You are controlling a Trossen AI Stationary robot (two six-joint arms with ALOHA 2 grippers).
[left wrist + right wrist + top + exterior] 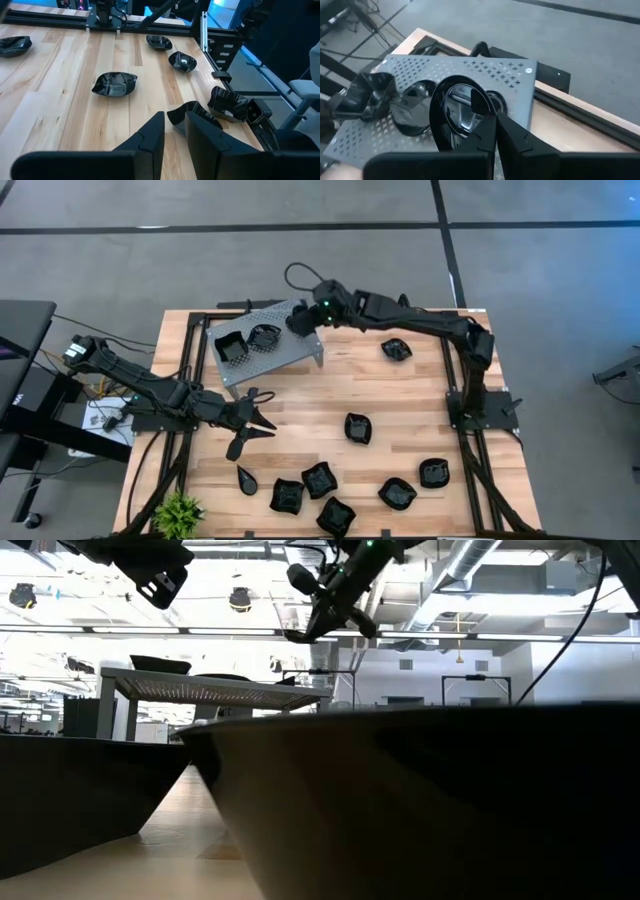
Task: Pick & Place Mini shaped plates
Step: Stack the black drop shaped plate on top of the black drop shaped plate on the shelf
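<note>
— Right hand [300,320]?
— Up over the far edge of the grey perforated tray [300,352], fingers pinched on the rim of a round black plate [454,112]. Plate hanging tilted, nearly on edge, above the tray in the right wrist view.

— Already on the tray?
— Three black plates: a squarish one [231,348] near its left end, a scalloped one [264,336] just beside it, a small one behind the held plate.

— Left hand [262,422]?
— High over the bare wood of the table [400,395], near the table's left-middle, in front of the tray. Fingers partly apart, nothing between them. Just past the fingertips in the left wrist view, a dark angular plate [192,115]; touching or not, cannot tell.

— Rest of the plates?
— Scattered on the table. One [396,349] at the far right, one [357,428] near the middle. Along the near edge a cluster: a small teardrop [246,478], then three close together [319,479], farther right two more [397,494], apart from each other.

— Low view?
— Mostly blocked by a dark plate wall [420,800] right at the lens; tray seen behind on its legs, right hand above it with the plate.

— Anything else?
— Small green plant [180,509] at the near left corner.
</note>
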